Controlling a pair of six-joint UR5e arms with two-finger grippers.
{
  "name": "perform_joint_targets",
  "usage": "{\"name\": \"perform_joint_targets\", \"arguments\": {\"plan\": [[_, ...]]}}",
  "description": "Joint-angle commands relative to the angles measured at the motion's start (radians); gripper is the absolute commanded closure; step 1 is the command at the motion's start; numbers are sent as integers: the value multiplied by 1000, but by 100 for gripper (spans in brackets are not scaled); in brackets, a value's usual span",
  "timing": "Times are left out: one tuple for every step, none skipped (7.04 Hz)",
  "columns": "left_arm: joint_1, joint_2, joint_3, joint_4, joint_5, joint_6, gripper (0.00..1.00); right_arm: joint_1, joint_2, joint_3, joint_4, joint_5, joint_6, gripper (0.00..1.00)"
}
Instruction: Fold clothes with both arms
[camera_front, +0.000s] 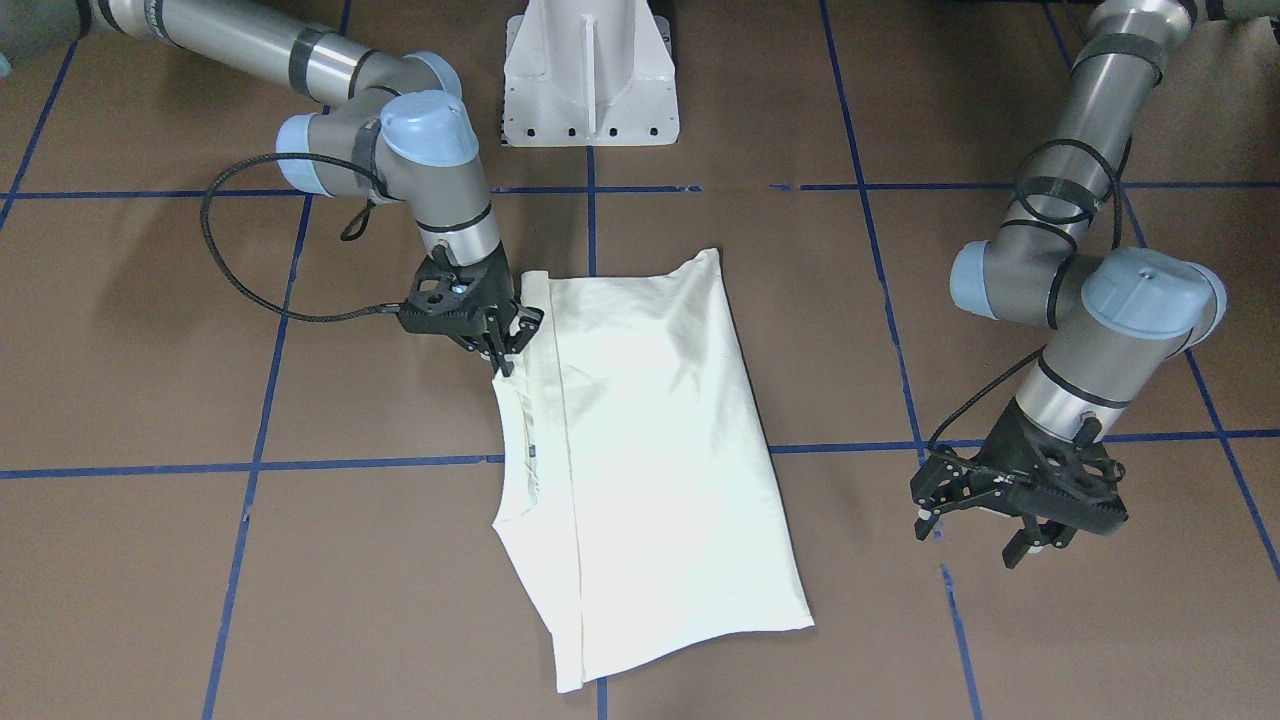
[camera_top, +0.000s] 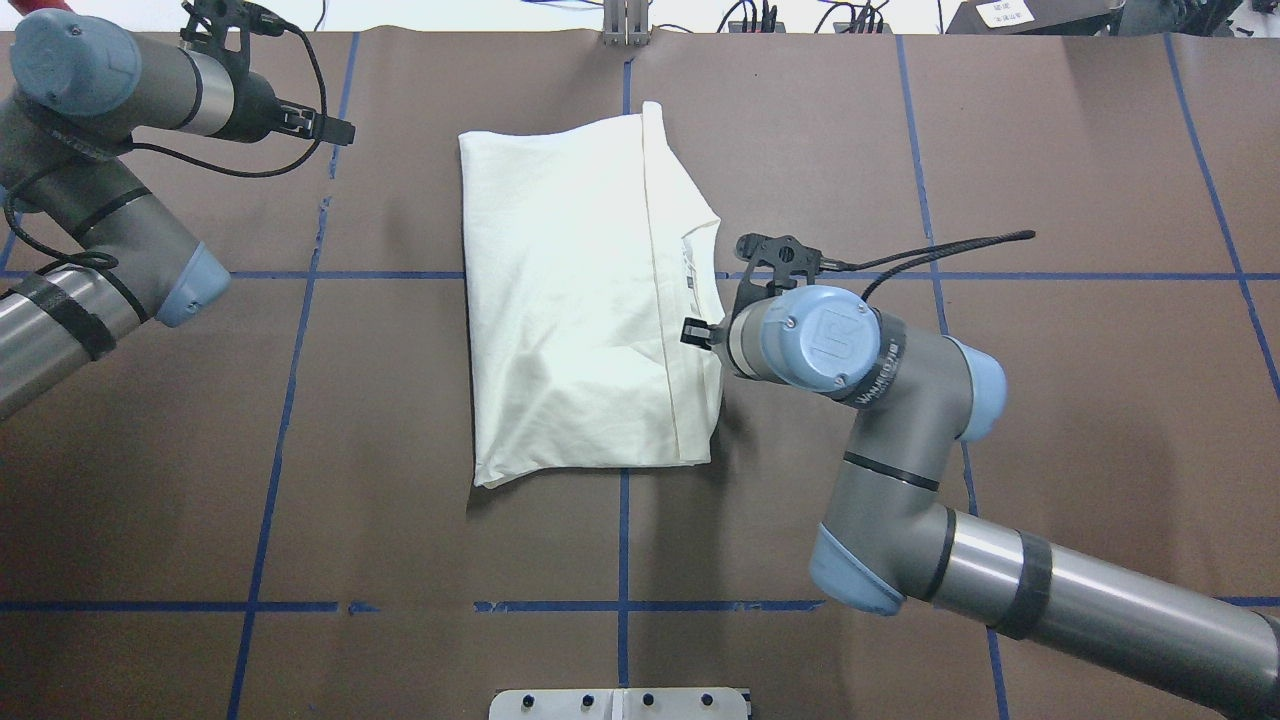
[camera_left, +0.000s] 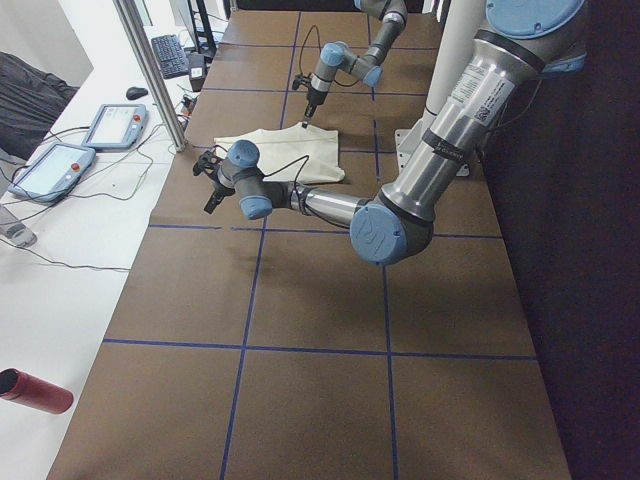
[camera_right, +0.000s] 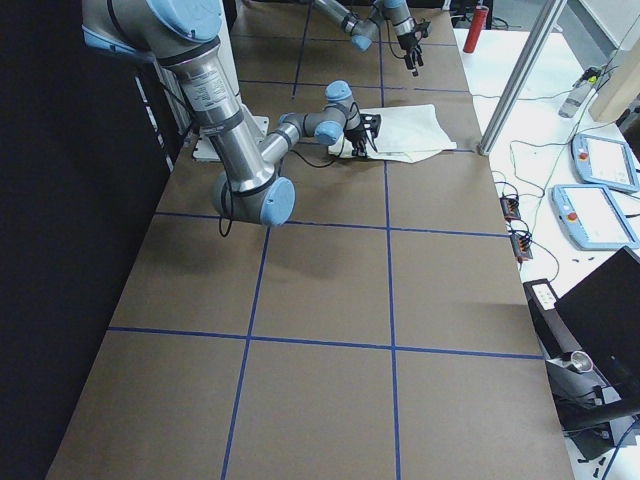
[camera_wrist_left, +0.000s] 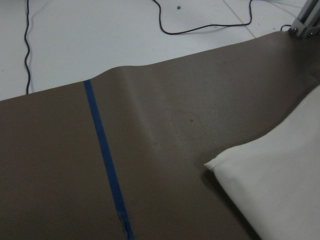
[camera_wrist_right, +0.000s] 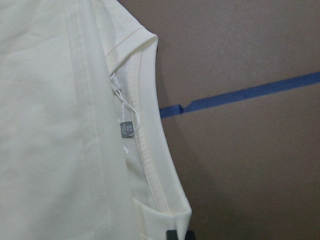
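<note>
The clothes (camera_front: 650, 450) are one cream shirt, folded into a long rectangle mid-table with its plain side up; they also show in the overhead view (camera_top: 570, 300). The collar (camera_wrist_right: 145, 145) and a small grey label (camera_wrist_right: 126, 130) lie along one long edge. My right gripper (camera_front: 505, 350) is at that edge beside the collar, fingers together and shut on the fabric (camera_top: 700, 333). My left gripper (camera_front: 975, 535) hangs open over bare table, well off the opposite side of the shirt (camera_top: 335, 128). A shirt corner (camera_wrist_left: 280, 185) lies flat in the left wrist view.
The white pedestal base (camera_front: 590, 80) stands behind the shirt. Blue tape lines (camera_top: 620, 540) grid the brown table cover. Beyond the table's far edge are two teach pendants (camera_left: 120, 125), an aluminium post (camera_left: 150, 70), cables and a red bottle (camera_left: 35, 390).
</note>
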Motion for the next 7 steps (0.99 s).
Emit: {"name": "perform_joint_targets", "arguments": {"plan": [[2,0,-2,0,0,0,0,-17,-72,77,1,-2,0,100],[2,0,-3,0,0,-2,0,-25,-75,78,1,-2,-6,1],[2,-2,-20,17,-2,0,0,-18,-65,87,-28,12,-46,0],[-1,11,-66,44,-27,0,0,-4,-37,153,-171,27,-208,0],[0,56,-153,110,-38,0,0,43,-5,202,-287,94,-294,0],[-1,90,-243,202,-38,1,0,44,0,210,-256,49,-288,0],[-1,153,-332,222,-41,3,0,33,1,224,-224,27,-290,0]]}}
